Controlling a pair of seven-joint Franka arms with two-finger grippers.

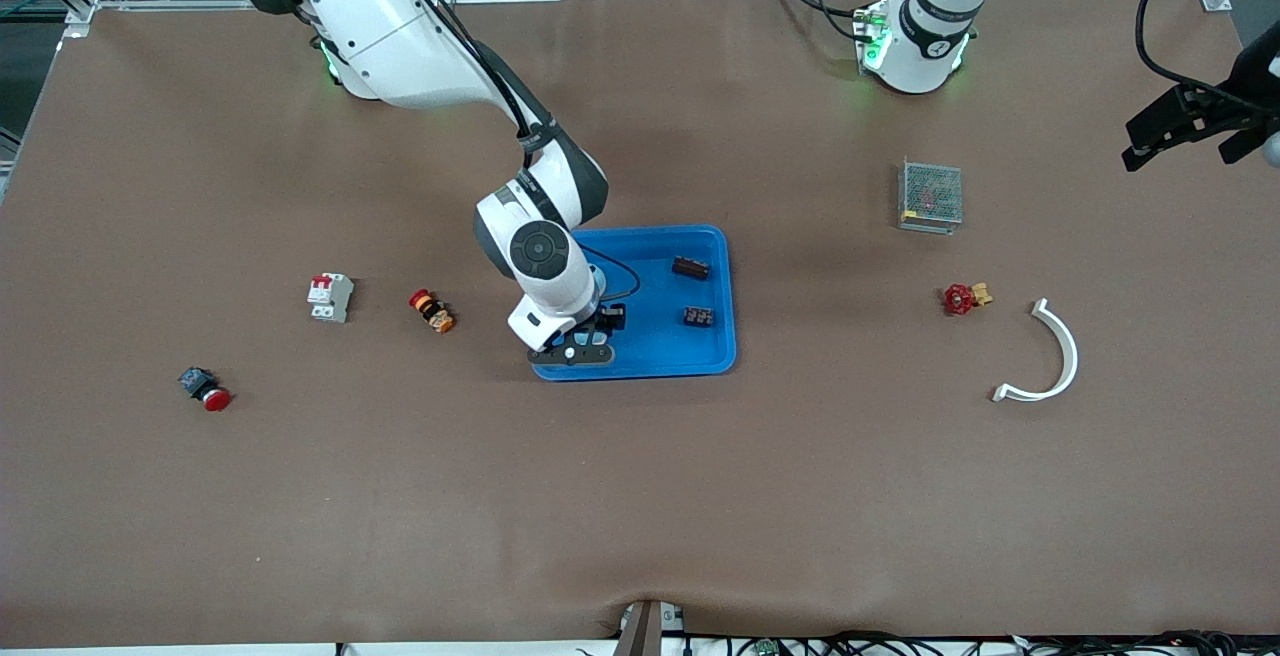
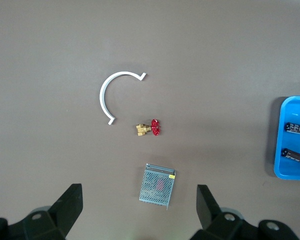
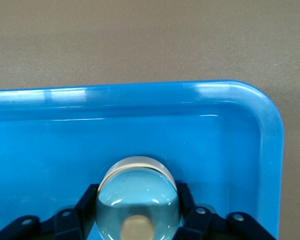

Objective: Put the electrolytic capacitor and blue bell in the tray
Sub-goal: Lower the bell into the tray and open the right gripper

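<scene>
Lowest in the frame, a red push button (image 1: 205,389) sits on the bench (image 1: 640,516) toward the right arm's end, and it plays no part here. At the centre of the frame lies the blue tray (image 1: 700,356). The right hand (image 1: 572,346) is down inside the tray's corner nearest the camera, with its fingers opening around the blue bell (image 3: 138,200). The wrist view shows the bell's dome with a finger on either side. It seems to rest on the tray floor, close to the rim.

Two small dark parts (image 1: 694,291) lie in the tray toward the left arm's end. One may be the capacitor, but I cannot tell.

The step looks like the release. It is best done by spreading the fingers slowly and evenly so the round dome does not roll. The lift should then go straight up, clear of the rim, without dragging the tray.

The left hand (image 1: 1190,126) waits open at the right edge of the frame, over the bench near a mesh box (image 1: 930,196).
</scene>
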